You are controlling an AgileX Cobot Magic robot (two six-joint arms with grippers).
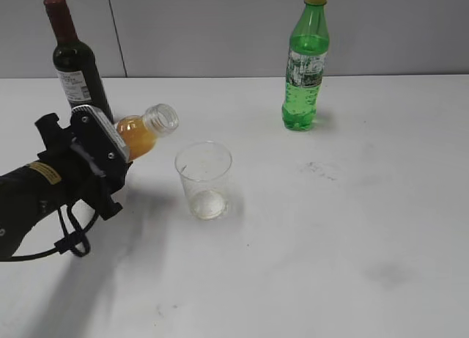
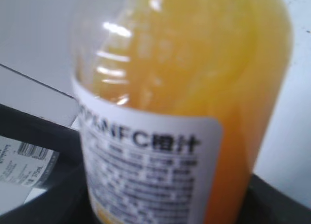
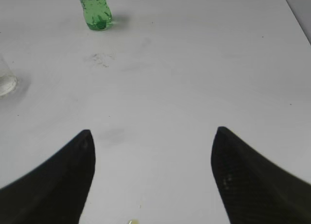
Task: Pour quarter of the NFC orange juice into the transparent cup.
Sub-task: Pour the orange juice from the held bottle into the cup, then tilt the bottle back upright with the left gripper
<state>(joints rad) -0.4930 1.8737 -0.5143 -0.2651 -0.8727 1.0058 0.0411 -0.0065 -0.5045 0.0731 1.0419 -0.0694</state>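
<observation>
Juice bottle first: we see the NFC orange juice clamped in the jaws of the left gripper, tilted with its open neck aimed toward the transparent cup and raised off the bench. The cup stands upright just right of the bottle. Behind them we find a dark wine bottle and, well apart, a green bottle. The right gripper hangs over bare bench, jaws wide and holding nothing
</observation>
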